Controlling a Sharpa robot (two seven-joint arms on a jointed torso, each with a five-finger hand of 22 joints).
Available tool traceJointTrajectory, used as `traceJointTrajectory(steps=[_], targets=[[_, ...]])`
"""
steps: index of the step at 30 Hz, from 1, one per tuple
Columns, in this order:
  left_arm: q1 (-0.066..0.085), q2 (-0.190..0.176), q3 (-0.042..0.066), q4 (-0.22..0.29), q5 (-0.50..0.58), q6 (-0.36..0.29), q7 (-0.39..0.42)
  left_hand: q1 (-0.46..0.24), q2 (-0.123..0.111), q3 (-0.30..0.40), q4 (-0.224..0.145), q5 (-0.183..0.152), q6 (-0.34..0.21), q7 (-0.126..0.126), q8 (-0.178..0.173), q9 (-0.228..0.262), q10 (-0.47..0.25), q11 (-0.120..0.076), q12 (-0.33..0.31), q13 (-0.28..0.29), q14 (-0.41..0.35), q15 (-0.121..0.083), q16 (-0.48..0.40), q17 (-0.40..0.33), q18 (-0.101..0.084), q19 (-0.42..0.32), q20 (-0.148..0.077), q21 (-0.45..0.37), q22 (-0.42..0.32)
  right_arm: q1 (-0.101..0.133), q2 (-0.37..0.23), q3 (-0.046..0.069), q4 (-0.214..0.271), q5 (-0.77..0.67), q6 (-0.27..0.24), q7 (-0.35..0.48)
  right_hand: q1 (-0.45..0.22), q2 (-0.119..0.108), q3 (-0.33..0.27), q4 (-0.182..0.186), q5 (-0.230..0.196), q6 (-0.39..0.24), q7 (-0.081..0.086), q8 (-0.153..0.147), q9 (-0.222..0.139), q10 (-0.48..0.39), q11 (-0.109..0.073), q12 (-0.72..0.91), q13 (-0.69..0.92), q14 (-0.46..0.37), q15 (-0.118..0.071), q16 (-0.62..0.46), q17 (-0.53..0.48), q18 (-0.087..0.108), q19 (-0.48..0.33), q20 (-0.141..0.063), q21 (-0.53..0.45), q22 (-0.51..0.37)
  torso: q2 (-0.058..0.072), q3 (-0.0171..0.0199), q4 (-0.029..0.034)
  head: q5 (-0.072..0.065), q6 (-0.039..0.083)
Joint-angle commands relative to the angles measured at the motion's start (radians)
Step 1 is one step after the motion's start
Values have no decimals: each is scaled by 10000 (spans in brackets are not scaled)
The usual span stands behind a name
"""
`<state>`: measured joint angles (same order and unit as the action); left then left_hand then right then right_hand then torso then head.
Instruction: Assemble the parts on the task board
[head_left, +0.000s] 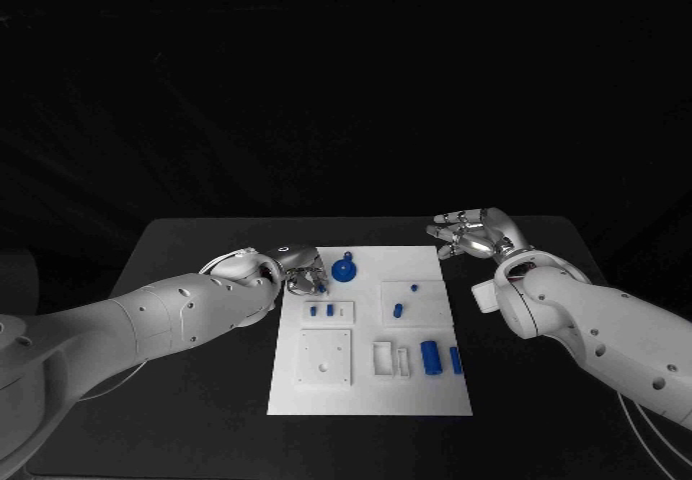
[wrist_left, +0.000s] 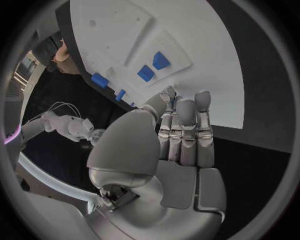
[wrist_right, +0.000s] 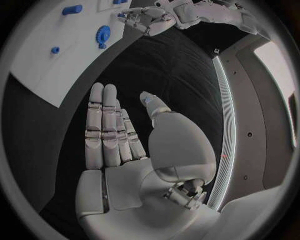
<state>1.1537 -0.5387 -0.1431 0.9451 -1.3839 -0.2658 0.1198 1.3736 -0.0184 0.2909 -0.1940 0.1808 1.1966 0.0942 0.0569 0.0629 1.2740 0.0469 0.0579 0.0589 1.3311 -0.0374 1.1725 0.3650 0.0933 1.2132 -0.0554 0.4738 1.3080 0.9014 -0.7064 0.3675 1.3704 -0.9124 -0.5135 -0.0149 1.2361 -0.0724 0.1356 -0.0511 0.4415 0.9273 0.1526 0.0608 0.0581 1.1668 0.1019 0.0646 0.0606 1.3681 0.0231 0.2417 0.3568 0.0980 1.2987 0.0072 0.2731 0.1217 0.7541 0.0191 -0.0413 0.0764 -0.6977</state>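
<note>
I have the left hand (head_left: 296, 272) over the far-left edge of the task board (head_left: 433, 395), its fingers (wrist_left: 185, 125) straight, close together and holding a small blue part, tips just short of the two short blue pegs (head_left: 320, 311) lying on a raised white block. The round blue knob (head_left: 345, 270) stands just beyond those fingertips. My right hand (head_left: 473, 236) hovers off the board's far corner above the black counter (head_left: 188, 250), fingers (wrist_right: 103, 125) flat and apart, empty. The blue cylinders (head_left: 431, 357) lie well back from both hands, toward me. I judge I'm at the carrying stage, one part already picked; next I need to put it into the white block's empty slot.
</note>
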Motion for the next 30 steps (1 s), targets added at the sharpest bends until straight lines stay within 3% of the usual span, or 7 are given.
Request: traceJointTrajectory(steps=[1, 30], targets=[[-3, 28, 0, 24, -5, 222, -5, 5, 1, -31, 17, -30, -67, 18, 55, 12, -64, 29, 3, -4, 30, 4, -53, -7, 141, -23, 3, 37, 190, -1, 6, 1, 14, -50, 122, 66, -49, 16, 51, 10, -28, 67, 16, -15, 15, -25, -10, -33, -14, -12, 22, -37, 13, 110, 11, 20, 47, -6, -11, -6, 6, 14, -3], [-26, 146, -61, -8, -103, 202, -129, -9, 30, -30, 23, -33, -63, 18, 55, 13, -66, 28, 3, -4, 38, 3, -59, -6, 144, -12, 2, 36, 185, -1, -22, 1, 14, -51, 117, 64, -84, 1, 76, -9, -31, 70, 16, -16, 15, -26, -9, -33, -14, -11, 23, -38, 13, 109, 3, 21, 57, 0, 5, 7, -5, -1, 4]])
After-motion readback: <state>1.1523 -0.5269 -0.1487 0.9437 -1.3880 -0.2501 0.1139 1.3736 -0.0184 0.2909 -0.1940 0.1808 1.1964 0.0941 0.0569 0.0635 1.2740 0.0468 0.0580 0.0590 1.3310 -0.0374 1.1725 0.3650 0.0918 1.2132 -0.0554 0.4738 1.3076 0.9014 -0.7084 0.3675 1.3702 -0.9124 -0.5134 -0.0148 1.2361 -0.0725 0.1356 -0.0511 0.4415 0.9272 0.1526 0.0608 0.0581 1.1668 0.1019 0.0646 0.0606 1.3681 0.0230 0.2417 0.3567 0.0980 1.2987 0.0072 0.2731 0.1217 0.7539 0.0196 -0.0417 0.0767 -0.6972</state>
